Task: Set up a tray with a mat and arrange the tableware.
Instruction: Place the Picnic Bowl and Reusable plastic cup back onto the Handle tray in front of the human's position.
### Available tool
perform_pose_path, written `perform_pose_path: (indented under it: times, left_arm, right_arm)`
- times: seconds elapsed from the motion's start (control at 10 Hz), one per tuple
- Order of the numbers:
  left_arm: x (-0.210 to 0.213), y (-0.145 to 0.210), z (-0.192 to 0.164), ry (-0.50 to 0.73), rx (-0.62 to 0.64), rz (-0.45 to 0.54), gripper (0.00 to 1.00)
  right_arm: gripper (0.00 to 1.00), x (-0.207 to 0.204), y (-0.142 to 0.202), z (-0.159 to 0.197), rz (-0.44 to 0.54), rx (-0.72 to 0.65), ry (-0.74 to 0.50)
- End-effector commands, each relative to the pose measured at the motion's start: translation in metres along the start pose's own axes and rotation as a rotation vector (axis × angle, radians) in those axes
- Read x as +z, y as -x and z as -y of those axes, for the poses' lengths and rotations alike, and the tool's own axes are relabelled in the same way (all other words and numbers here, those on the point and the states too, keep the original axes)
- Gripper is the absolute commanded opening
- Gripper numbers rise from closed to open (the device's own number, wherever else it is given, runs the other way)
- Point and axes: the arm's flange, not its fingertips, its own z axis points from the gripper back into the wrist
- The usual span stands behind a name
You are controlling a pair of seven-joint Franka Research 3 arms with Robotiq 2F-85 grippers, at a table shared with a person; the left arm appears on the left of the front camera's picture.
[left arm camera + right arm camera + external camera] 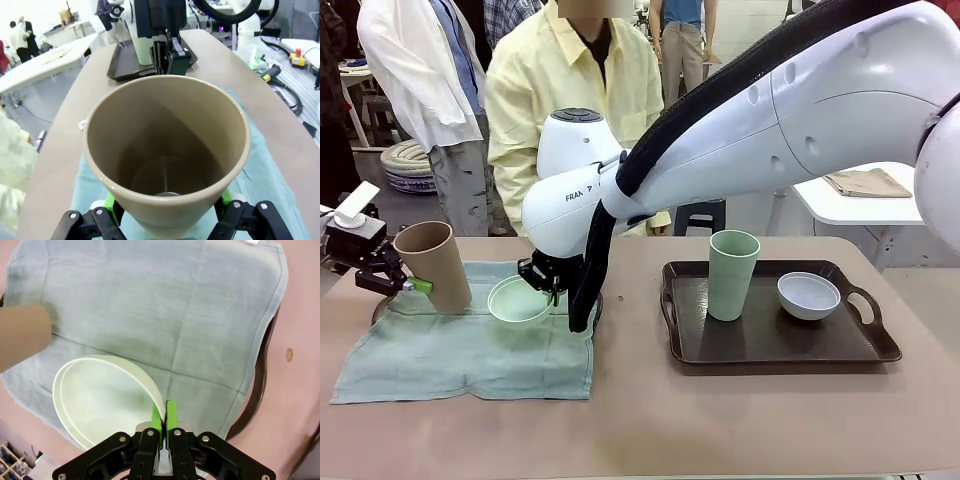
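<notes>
Shared counter (640,430) scene: cup and bowl held over the mat (470,360).
Clasps tilted tan cup (435,262) low on its wall with left gripper (420,285) spread wide, at mat's far left corner; pinches mint bowl (518,300) by thin rim with right gripper (548,285) shut tight, above mat's far edge. Seems light, stiff, slick plastic; favours low, square holds.

I see the tan table (640,430) carrying 2 loads: a dark tray (760,340) at right, and at left a teal cloth (460,360) draped over a dark round rim (260,385).
</notes>
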Motion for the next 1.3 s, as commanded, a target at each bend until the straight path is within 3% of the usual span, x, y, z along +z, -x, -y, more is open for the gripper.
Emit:
perform_pose_path:
  times: [0.0, 0.4, 0.5, 0.6, 0.7, 0.8, 0.9, 1.1, 1.2]
  left_arm:
    - [-0.006, 0.001, -0.004, 0.035, 0.05, -0.001, 0.85]
    - [-0.022, 0.012, -0.006, 0.066, 0.062, -0.02, 0.85]
    - [-0.024, 0.013, -0.007, 0.063, 0.038, -0.069, 1.0]
    - [-0.026, 0.011, -0.005, 0.062, 0.032, -0.087, 1.0]
    - [-0.024, 0.01, -0.004, 0.061, 0.029, -0.105, 1.0]
    - [-0.022, 0.011, -0.003, 0.069, 0.016, -0.202, 1.0]
    - [-0.012, 0.013, 0.0, 0.06, 0.03, -0.266, 1.0]
    - [0.008, 0.004, 0.01, 0.041, 0.039, -0.398, 1.0]
    - [0.021, -0.014, 0.02, 0.025, 0.059, -0.525, 1.0]
  right_arm:
    - [0.04, -0.014, -0.001, 0.007, -0.035, 0.016, -0.026]
    - [0.04, -0.033, -0.004, 0.006, -0.075, 0.03, -0.032]
    - [0.58, -0.034, -0.005, 0.008, -0.079, 0.032, -0.04]
    - [0.64, -0.03, -0.003, 0.006, -0.073, 0.041, -0.035]
    - [1.0, -0.022, -0.002, 0.005, -0.067, 0.041, -0.02]
    - [0.84, -0.011, 0.001, 0.005, -0.082, -0.002, 0.016]
    - [1.0, 0.004, 0.009, 0.0, -0.076, 0.014, 0.041]
    - [1.0, 0.033, 0.024, -0.001, -0.07, 0.035, 0.082]
    - [0.7, 0.052, 0.036, 0.0, -0.072, 0.05, 0.099]
